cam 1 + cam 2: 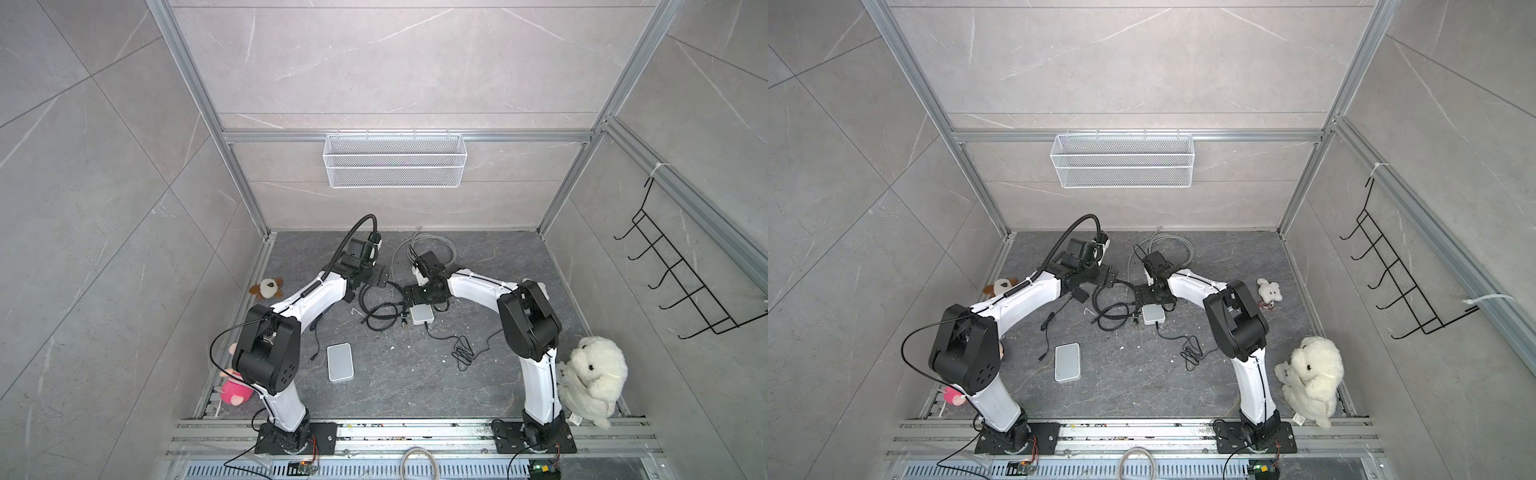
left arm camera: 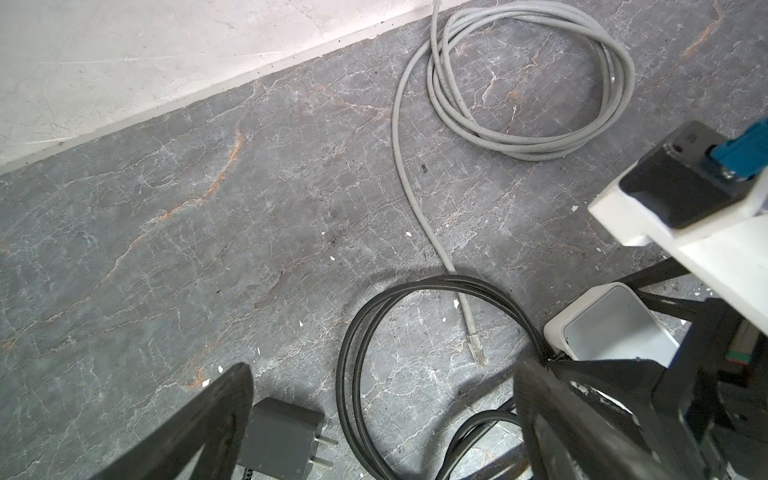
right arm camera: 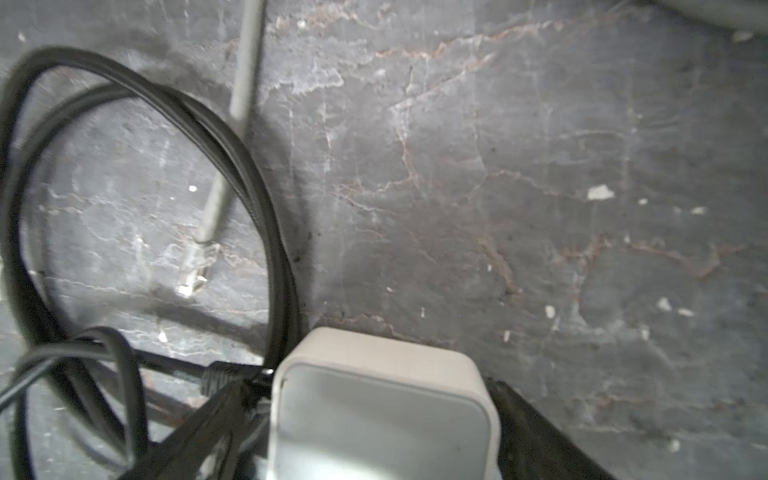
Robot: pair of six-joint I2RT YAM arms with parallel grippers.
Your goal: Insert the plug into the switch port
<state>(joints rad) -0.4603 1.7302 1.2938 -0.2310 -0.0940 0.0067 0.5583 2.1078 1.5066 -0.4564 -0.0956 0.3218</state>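
Observation:
The plug (image 2: 477,347) is a clear connector on the end of a grey cable (image 2: 405,174), lying flat on the dark stone floor; the right wrist view also shows the plug (image 3: 195,266), inside a loop of black cable (image 3: 249,195). The switch (image 1: 422,314) is a small white box; its ports are hidden. My right gripper (image 3: 374,384) is open and straddles the switch (image 3: 382,415), a finger close to each side. My left gripper (image 2: 386,374) hangs open above the floor, a short way from the plug, holding nothing.
A black power adapter (image 2: 282,436) and black cable loops (image 1: 380,311) lie beneath the left gripper. A flat white device (image 1: 340,361) lies nearer the front. A thin black lead (image 1: 461,349) trails from the switch. Plush toys (image 1: 592,380) sit by the floor's edges.

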